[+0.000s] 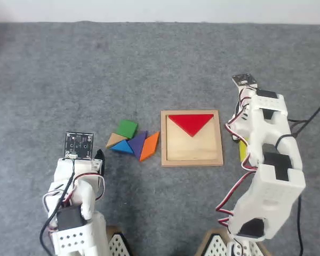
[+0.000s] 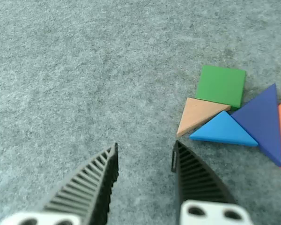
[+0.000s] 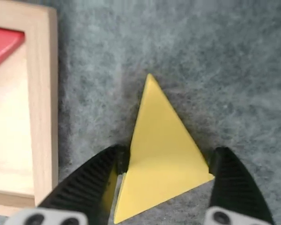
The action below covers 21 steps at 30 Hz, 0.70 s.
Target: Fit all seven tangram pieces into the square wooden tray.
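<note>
The square wooden tray [image 1: 165, 140] lies mid-table with a red triangle [image 1: 191, 124] in its far part. Left of the tray sit a green square [image 1: 127, 128], a tan triangle [image 1: 115, 140], a blue triangle [image 1: 122, 147], a purple triangle [image 1: 137, 144] and an orange parallelogram [image 1: 149, 146]. My left gripper [image 2: 145, 159] is open over bare mat, short of the tan triangle [image 2: 199, 115]. A yellow triangle [image 3: 161, 154] lies on the mat just right of the tray wall [image 3: 43, 108]. My right gripper [image 3: 167, 152] is closed against both of its sides.
Grey mat covers the whole table. The right arm [image 1: 269, 160] stretches along the tray's right side, over the yellow triangle [image 1: 242, 151]. The left arm [image 1: 77, 186] stands at the near left. Open mat lies beyond the tray and the pieces.
</note>
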Each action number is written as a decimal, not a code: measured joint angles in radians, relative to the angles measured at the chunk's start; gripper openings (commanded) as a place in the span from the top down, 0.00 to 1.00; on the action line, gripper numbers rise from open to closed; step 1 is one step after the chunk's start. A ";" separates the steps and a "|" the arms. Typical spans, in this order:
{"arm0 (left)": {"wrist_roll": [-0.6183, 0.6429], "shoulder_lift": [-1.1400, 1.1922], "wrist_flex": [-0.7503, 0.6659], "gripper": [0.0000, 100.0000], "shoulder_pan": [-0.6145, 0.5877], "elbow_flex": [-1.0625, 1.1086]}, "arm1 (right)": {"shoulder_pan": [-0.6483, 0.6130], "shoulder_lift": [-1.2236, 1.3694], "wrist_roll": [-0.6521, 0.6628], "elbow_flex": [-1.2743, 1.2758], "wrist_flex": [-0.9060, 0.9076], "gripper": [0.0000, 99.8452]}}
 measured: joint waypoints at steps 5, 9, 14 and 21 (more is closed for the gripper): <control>0.000 0.000 0.003 0.82 0.000 0.000 | -0.002 0.000 0.000 0.006 0.000 0.72; 0.000 0.000 0.008 0.82 0.000 0.000 | 0.006 -0.009 -0.014 0.006 0.000 0.65; 0.000 0.000 0.008 0.82 0.000 0.000 | 0.041 -0.011 -0.064 0.006 0.023 0.61; 0.000 0.000 0.008 0.82 0.000 0.000 | 0.046 -0.011 -0.094 0.006 0.038 0.62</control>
